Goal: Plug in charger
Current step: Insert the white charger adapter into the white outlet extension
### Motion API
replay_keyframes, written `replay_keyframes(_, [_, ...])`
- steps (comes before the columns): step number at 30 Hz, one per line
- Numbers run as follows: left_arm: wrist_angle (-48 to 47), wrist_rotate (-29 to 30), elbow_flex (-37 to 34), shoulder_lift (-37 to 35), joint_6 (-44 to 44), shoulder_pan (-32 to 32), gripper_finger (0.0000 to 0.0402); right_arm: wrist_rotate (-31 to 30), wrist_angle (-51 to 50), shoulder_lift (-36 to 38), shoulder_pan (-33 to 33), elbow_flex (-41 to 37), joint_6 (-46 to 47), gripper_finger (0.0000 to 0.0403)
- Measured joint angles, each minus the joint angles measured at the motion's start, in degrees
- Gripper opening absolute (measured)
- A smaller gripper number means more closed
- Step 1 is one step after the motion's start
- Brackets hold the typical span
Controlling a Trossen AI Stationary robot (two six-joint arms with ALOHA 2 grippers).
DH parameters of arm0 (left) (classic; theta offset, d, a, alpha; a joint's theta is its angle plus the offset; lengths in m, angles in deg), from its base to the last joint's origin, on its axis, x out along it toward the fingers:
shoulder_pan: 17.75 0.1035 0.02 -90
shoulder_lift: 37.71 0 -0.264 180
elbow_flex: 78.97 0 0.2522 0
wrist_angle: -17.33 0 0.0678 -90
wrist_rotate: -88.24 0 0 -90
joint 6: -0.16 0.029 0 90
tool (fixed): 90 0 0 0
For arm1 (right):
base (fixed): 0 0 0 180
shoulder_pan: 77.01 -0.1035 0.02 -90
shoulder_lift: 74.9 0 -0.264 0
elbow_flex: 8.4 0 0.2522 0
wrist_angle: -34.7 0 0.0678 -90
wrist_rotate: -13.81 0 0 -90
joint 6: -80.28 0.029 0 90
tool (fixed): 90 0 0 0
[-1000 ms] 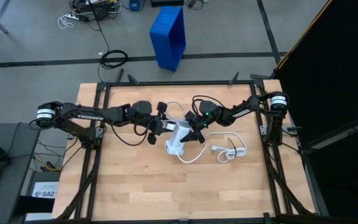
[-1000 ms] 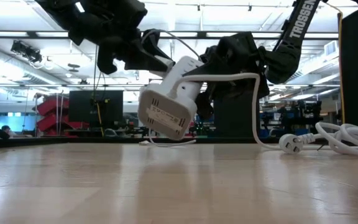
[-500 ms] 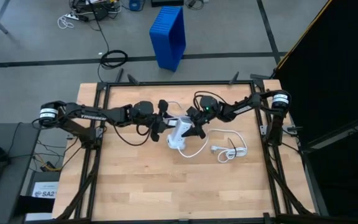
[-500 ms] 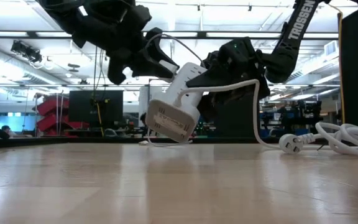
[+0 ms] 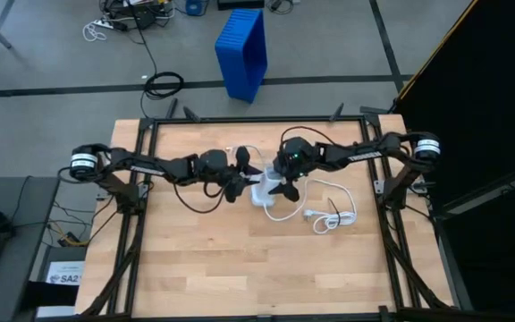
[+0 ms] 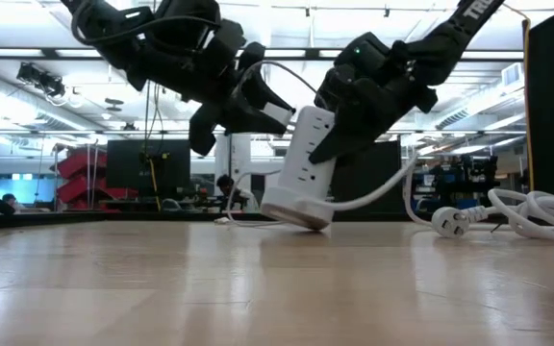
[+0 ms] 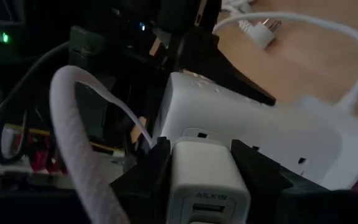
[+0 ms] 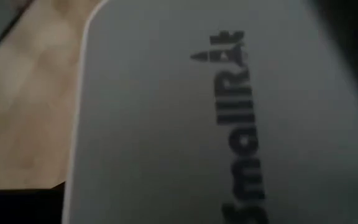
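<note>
Charger (image 7: 207, 177), a small white cube with rounded corners and grey lettering on its near face, sits clenched between the dark fingers (image 7: 149, 173) of the left pincer (image 5: 242, 176) near the middle of the surface (image 5: 222, 259). It is pressed up against the socket face of a white power strip (image 6: 306, 163); whether its prongs are seated cannot be told. A white braided cable (image 7: 73, 124) arcs away from the charger. The right pincer (image 5: 281, 182) grasps the power strip from the opposite side, the strip's pale back with dark lettering filling the right wrist view. The strip stands tilted, its lower end resting on the wood, its thick white cord running off to a round plug (image 6: 447, 221) lying near a loose coil (image 5: 333, 215).
</note>
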Motion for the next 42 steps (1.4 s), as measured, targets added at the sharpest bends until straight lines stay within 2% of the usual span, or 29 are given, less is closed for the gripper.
replay_keyframes(6, [3.40, 0.68, 0.07, 2.72, 3.80, -0.65, 0.0120, -2.36, -1.99, 1.28, -0.61, 0.04, -2.22, 0.0260])
replay_keyframes(16, [4.38, 1.79, 0.24, 2.86, 5.29, -0.91, 0.0120, -6.35, -11.44, 4.64, -1.90, 3.10, -1.85, 0.0260])
replay_keyframes(33, [7.43, 1.05, -0.09, 3.05, 5.12, -2.66, 0.0120, -6.05, -12.92, 4.64, -5.45, 3.43, -0.65, 0.0260])
replay_keyframes(42, [7.20, 2.60, -0.04, 3.01, 4.60, -2.61, 0.0125, -12.36, -19.88, 4.77, -5.57, 6.21, 0.07, 0.0260])
